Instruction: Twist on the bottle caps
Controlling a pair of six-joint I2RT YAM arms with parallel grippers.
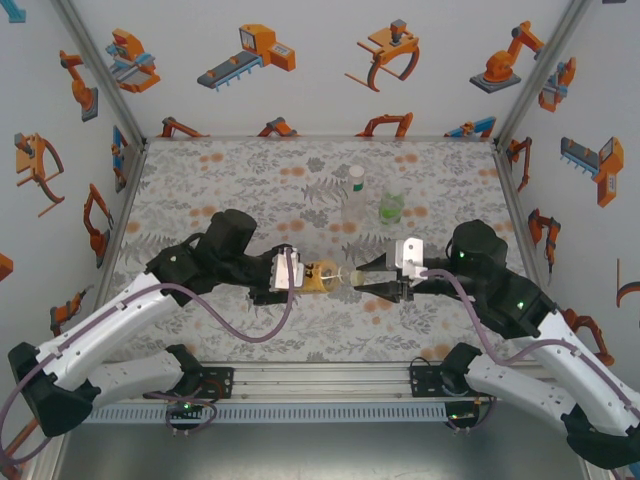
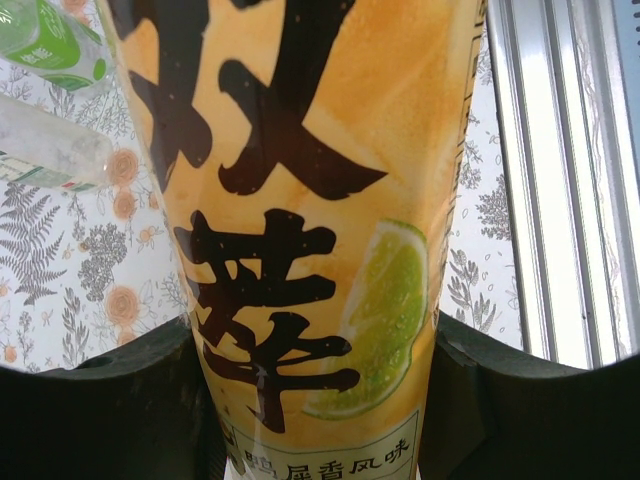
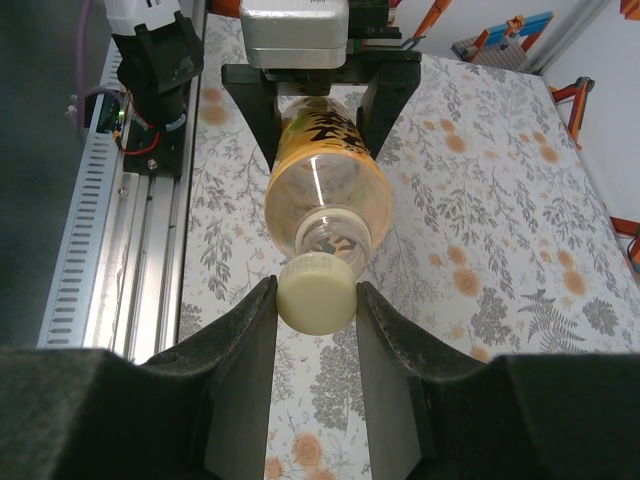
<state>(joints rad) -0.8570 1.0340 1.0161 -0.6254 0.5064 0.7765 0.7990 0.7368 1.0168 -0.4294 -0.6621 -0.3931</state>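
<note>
Cap [image 3: 317, 292] sits pinched in nearly closed right gripper [image 3: 316, 296].

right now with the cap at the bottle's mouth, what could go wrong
1. The cap in the right gripper looks slightly off the axis of the bottle, so it may cross-thread.
2. The left gripper holds the bottle sideways by its smooth label; it could spin or slip as the cap turns.

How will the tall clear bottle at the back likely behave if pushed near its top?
The clear bottle stands upright, slim and tall, so it would probably tip rather than slide. It looks see-through, perhaps empty, so likely light. Its round body might then roll.
</note>
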